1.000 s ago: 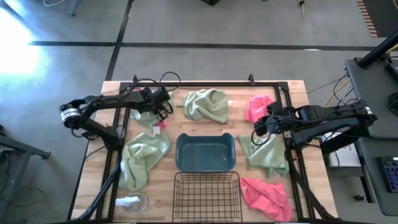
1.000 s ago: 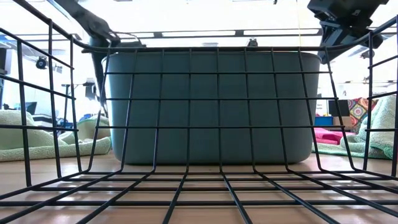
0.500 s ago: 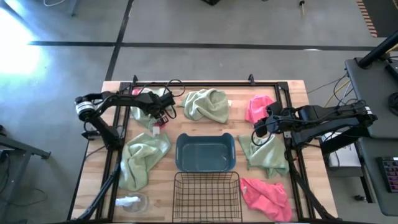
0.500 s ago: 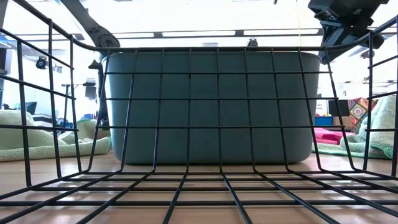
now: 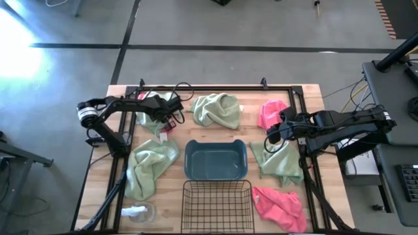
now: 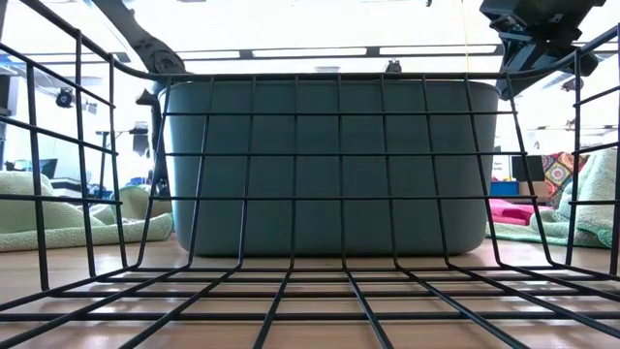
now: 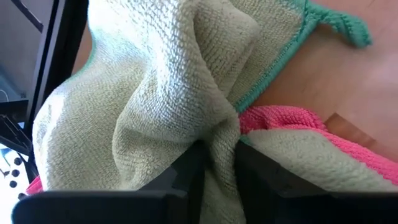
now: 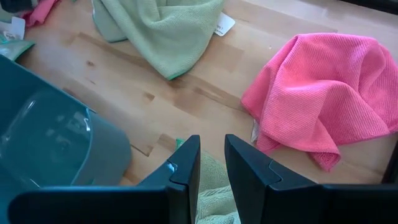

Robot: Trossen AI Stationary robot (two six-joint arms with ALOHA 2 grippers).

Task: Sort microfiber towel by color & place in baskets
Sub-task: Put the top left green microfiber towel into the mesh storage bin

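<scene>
While its tips stay hidden, left hand (image 7: pixel 214 168) pinches green towel (image 7: pixel 155 106) | right hand (image 8: pixel 211 168) slightly open, empty

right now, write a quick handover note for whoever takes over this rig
Left gripper: shut on green towel at the table's far left, a pink towel under it.
Right gripper: slightly open, hovering over the green towel right of the bin.
Bin and wire basket: both empty.
Other towels on the table: green behind the bin, green at left, pink far right, pink near right.
Done: nothing sorted.
Left: all seven towels.
</scene>
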